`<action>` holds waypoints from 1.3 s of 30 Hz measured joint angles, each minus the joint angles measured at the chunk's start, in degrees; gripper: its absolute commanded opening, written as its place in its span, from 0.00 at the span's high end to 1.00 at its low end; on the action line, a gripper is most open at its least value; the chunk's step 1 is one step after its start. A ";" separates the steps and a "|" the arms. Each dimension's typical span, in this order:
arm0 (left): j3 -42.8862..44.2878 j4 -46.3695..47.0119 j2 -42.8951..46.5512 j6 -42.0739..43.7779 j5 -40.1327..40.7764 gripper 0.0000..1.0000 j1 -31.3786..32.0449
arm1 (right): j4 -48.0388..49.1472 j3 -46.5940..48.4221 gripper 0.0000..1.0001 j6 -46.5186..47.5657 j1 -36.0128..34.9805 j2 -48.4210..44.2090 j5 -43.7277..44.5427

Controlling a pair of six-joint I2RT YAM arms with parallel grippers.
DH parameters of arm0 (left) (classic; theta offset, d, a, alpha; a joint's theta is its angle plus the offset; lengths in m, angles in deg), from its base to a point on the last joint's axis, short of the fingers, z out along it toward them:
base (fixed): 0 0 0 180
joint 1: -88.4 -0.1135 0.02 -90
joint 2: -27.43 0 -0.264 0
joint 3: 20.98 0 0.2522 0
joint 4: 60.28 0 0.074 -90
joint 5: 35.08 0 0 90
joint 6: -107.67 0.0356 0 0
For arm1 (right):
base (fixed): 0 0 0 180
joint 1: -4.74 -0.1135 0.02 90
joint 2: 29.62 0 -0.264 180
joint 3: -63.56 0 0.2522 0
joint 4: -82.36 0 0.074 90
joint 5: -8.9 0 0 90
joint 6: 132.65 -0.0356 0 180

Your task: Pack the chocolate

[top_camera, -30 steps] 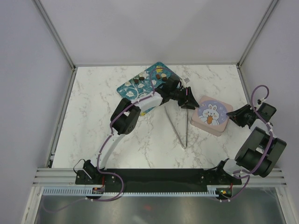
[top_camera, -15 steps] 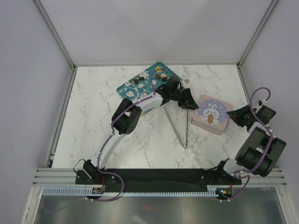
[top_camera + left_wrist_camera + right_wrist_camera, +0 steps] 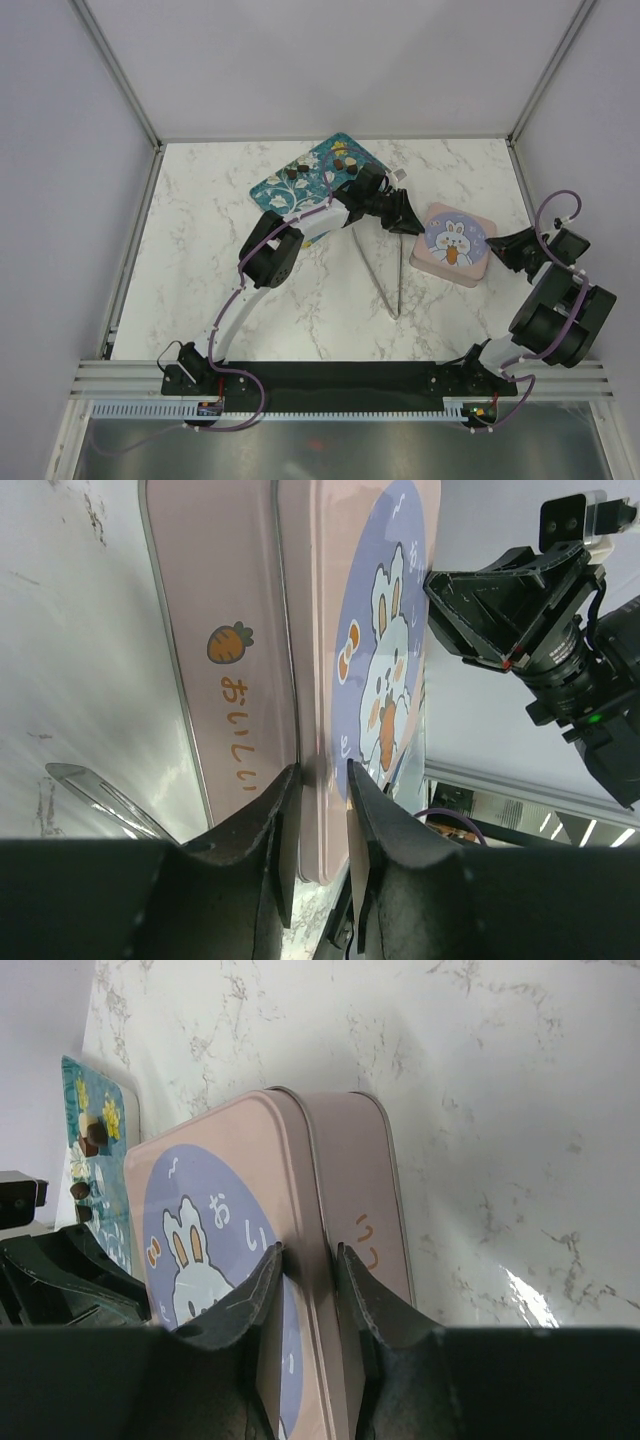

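The chocolate [image 3: 295, 172] lies as small brown and cream pieces on the teal flowered tray [image 3: 322, 178]; a few pieces [image 3: 90, 1144] also show in the right wrist view. A pink tin with a bunny lid [image 3: 455, 245] sits right of centre, closed. My left gripper [image 3: 410, 223] is at its left edge. The jaws [image 3: 322, 778] are shut on the lid's rim [image 3: 310, 680], one finger on the lid's top, the other on the tin's side. My right gripper [image 3: 507, 251] pinches the lid rim [image 3: 308, 1252] on the opposite edge the same way.
Metal tongs [image 3: 385, 272] lie on the marble between the arms, their tip [image 3: 95, 788] close beside the tin. The teal tray [image 3: 78, 1095] stands behind the tin to the left. White walls and frame posts ring the table.
The left jaws have narrowed onto the tin's lid rim. The right jaws have narrowed slightly, and that arm has shifted a little. The tin, tray and tongs have stayed put.
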 measured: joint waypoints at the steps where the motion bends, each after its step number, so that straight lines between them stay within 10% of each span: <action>1: 0.00 0.00 0.00 0.00 -0.02 0.66 0.00 | -1.09 0.76 0.65 0.13 0.00 0.09 0.07; 7: 0.00 0.04 0.07 0.00 -0.11 0.59 -0.02 | -10.14 5.18 0.43 -0.11 -0.87 0.28 3.45; 14: 0.00 -1.09 1.14 0.02 -0.11 0.50 0.00 | -23.10 10.99 0.41 -0.13 -1.57 -1.25 10.38; 23: -4.09 -5.09 9.88 1.20 0.85 0.39 -1.62 | -30.12 21.11 0.89 -3.13 -6.36 -2.49 15.93; 25: -6.54 -5.81 13.90 2.12 1.49 0.21 -2.40 | -29.16 22.10 1.00 -4.15 -10.29 -2.56 15.39; 27: -9.70 -6.34 18.14 3.41 1.66 0.01 -3.28 | -26.95 22.40 1.00 -5.29 -14.23 -2.34 13.49; 39: -28.09 -10.71 39.10 10.56 4.39 0.00 -4.98 | -8.07 19.80 0.98 -9.09 -24.20 8.74 -1.01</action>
